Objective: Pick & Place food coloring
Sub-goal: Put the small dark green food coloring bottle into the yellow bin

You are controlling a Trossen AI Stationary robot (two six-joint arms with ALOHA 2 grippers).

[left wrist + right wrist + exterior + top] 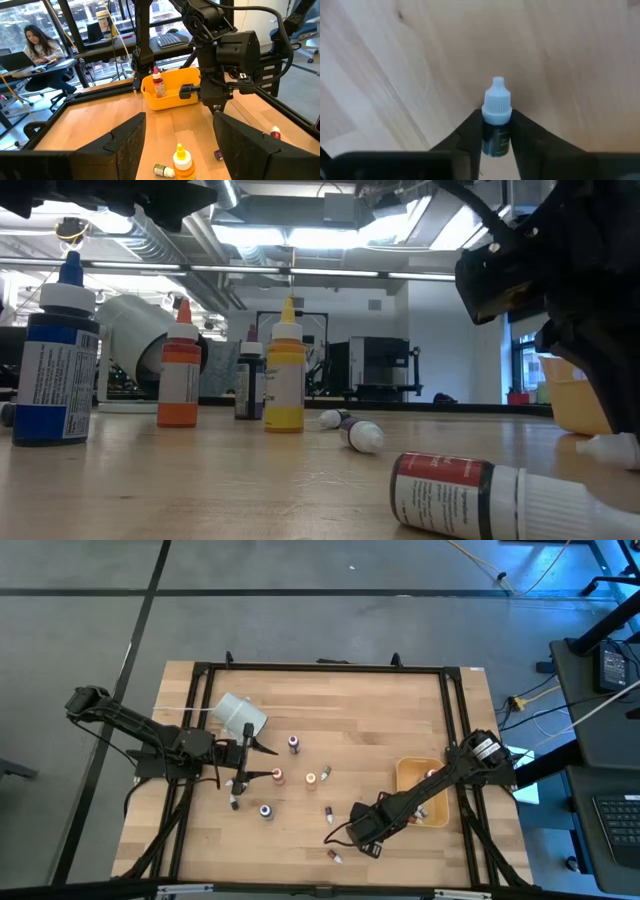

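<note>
Both arms are dark, near-black, built of slim links with blocky joints; the right arm (440, 785) carries a small white label near its shoulder, black cables loop along its boxy wrist housing, and the left arm (140, 730) looks alike

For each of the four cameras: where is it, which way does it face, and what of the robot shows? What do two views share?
High: overhead, straight down on the table; both arms.
Low: table height, level across standing bottles; one dark arm.
Left wrist: forward past the open left hand; right arm beyond.
Right wrist: down on the right hand, shut on a dark bottle.
Shared: the yellow bin, in high and left wrist.
</note>
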